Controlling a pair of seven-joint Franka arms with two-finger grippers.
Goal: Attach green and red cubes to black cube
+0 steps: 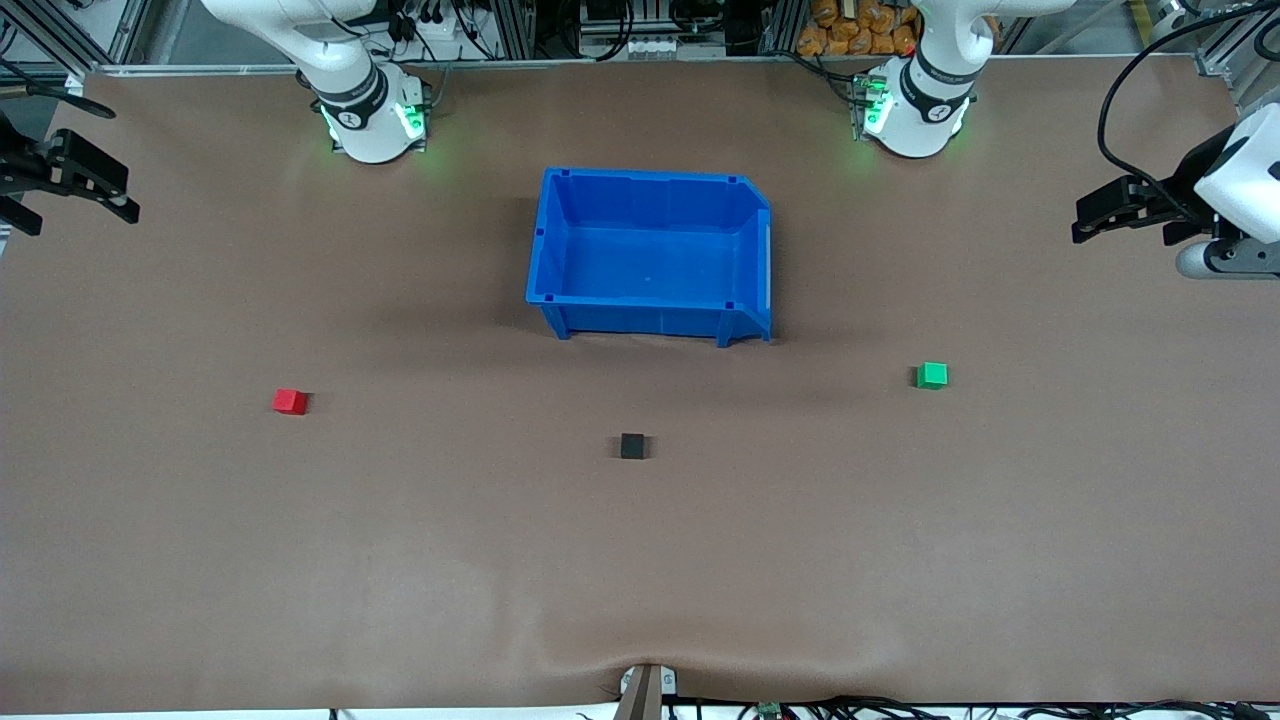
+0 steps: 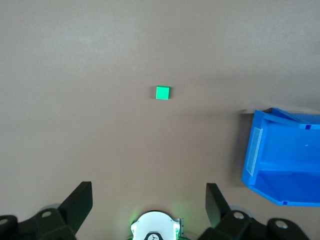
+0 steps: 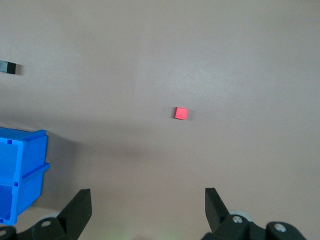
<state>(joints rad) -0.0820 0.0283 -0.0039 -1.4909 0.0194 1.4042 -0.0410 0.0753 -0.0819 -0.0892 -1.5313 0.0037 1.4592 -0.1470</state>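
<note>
The black cube sits on the brown table mat, nearer to the front camera than the blue bin. The red cube lies toward the right arm's end, the green cube toward the left arm's end. All three stand apart. My left gripper is open and empty, held high at its end of the table; its wrist view shows the green cube well ahead of the open gripper. My right gripper is open and empty, high at its end; its wrist view shows the red cube, the black cube and the open gripper.
An empty blue bin stands mid-table between the two arm bases, farther from the front camera than the cubes. It also shows in the left wrist view and the right wrist view. The brown mat covers the table.
</note>
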